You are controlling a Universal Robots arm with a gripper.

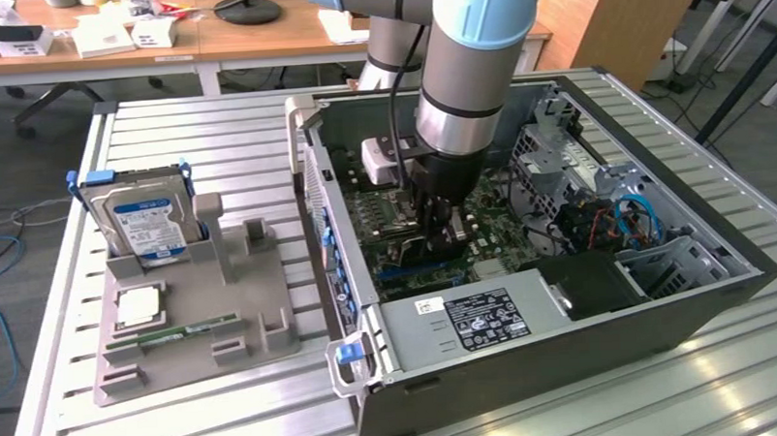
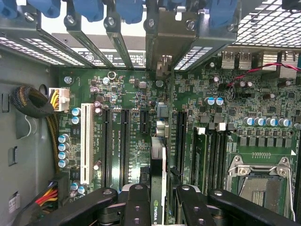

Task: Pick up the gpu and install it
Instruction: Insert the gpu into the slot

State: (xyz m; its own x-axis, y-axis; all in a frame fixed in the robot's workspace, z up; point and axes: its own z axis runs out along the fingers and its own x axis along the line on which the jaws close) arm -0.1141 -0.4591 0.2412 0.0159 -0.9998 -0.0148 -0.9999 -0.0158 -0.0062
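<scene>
Holding the gpu edge-on, the gripper is closed on it inside the case, low over the motherboard. Pickup looks done; the card seems already down in a slot.

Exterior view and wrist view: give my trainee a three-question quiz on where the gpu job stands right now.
1. True or false: the gpu is held edge-on between the fingers above the motherboard.
2. Which item stands upright in the grey holder outside the computer case? A) hard drive B) fan C) power supply
3. Fill in: the gripper is inside the computer ____.

Key: 1 true; 2 A; 3 case.
</scene>
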